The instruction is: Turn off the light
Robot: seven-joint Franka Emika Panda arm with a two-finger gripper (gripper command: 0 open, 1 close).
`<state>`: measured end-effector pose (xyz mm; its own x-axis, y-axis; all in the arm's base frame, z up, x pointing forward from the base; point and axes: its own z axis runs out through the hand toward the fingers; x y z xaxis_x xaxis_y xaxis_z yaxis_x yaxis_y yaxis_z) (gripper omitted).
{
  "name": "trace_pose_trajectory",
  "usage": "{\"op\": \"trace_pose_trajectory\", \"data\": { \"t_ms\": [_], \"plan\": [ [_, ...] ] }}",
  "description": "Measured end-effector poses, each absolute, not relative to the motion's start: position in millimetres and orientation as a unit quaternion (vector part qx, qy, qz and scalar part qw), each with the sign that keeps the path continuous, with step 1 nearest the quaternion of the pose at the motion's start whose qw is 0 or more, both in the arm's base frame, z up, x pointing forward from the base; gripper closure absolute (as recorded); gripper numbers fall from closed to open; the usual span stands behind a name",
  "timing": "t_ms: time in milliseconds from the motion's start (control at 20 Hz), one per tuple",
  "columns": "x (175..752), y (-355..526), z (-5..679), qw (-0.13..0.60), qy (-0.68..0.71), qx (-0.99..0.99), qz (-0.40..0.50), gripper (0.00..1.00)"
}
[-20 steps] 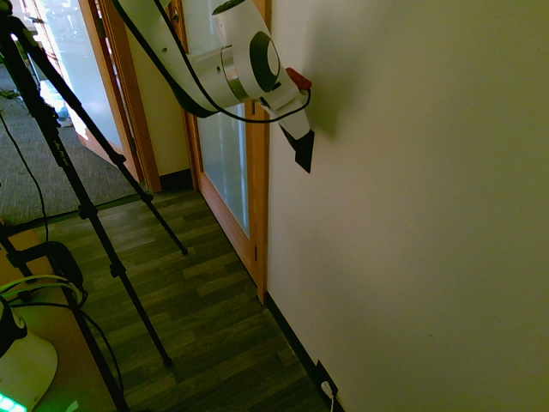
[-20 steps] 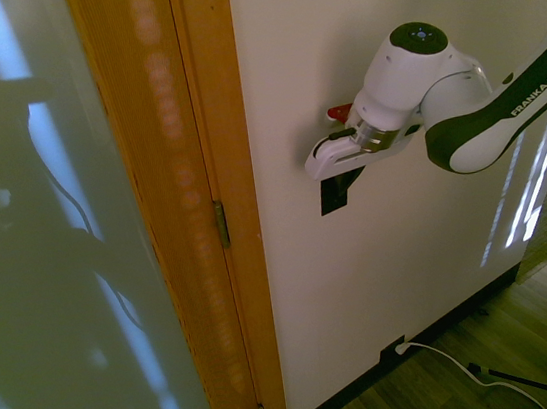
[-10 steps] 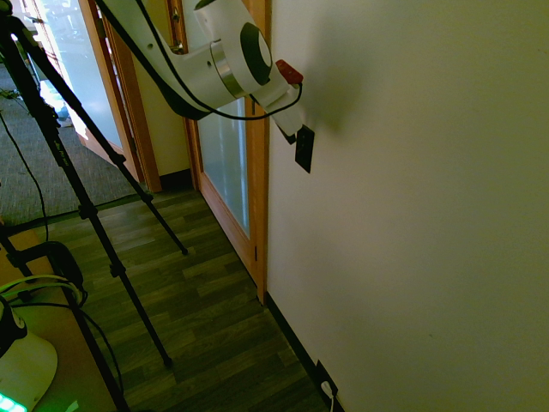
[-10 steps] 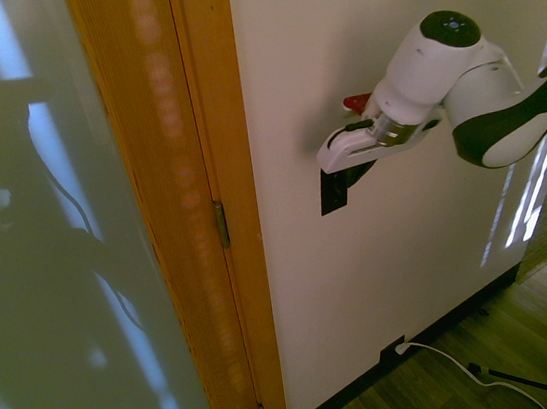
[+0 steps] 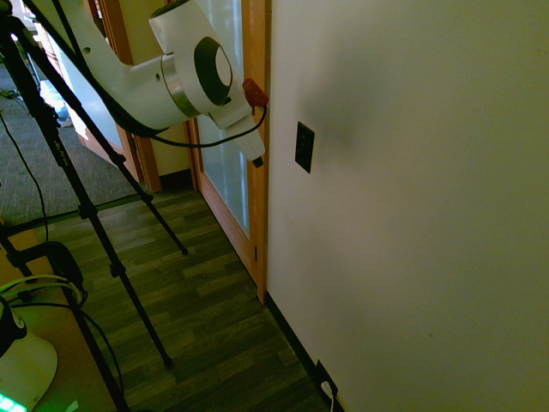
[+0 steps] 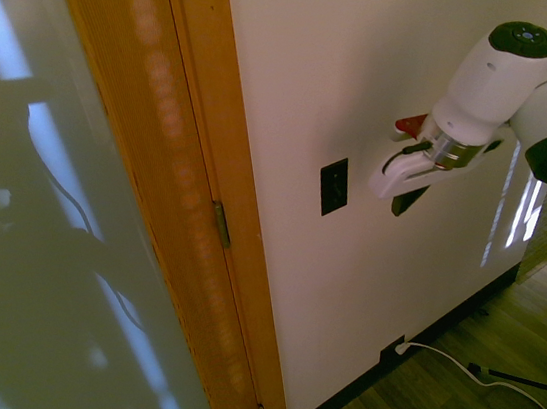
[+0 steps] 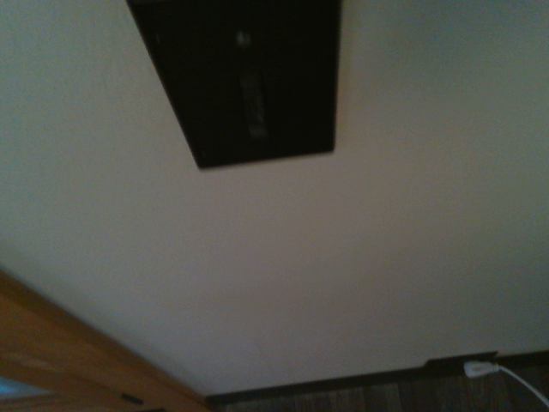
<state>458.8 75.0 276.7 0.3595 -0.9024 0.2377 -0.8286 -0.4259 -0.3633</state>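
Switch [image 6: 335, 186], a small black plate on the white wall [image 6: 357, 72] beside the wooden door frame [image 6: 205, 223], stood apart from the gripper [image 6: 403, 204]. Its fingers were shut. An off-centre push might glance off the plate.

Small black upright rectangular switch plate [image 6: 334, 186] on cream wall [image 6: 335, 55], beside wooden door frame [image 6: 189, 216]; white arm's tool [image 6: 406, 201] apart from it.
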Motion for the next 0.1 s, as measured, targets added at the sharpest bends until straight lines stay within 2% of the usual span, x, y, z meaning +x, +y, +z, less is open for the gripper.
{"op": "trace_pose_trajectory", "data": {
  "t_ms": [100],
  "plan": [
    [449.3, 71.1, 268.9, 0.094, 0.528, -0.821, -0.194, 1.00]
  ]
}}
